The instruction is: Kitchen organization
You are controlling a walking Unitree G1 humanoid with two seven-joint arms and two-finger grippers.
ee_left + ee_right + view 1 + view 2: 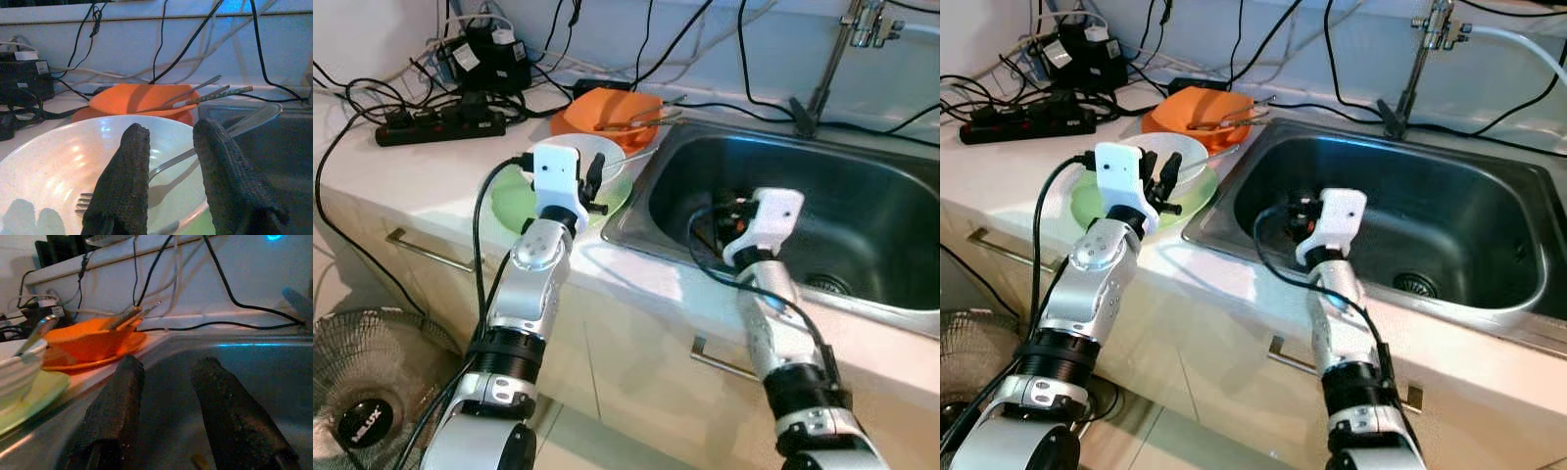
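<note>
A silver metal fork point(161, 169) lies in the round white bowl point(58, 171); my left tool point(168, 147) hovers open above it, my right tool point(168, 387) open, empty, inside the steel sink point(862, 206).

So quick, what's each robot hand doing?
Left gripper: open over the white bowl, holding nothing.
Right gripper: open inside the sink, empty.

White counter point(401, 166) bears power strip point(440, 125), green plate point(509, 201), orange plate point(582, 125).

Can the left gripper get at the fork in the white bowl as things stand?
Probably yes: the left gripper is open just above the white bowl, and the fork lies uncovered between its fingers.
</note>
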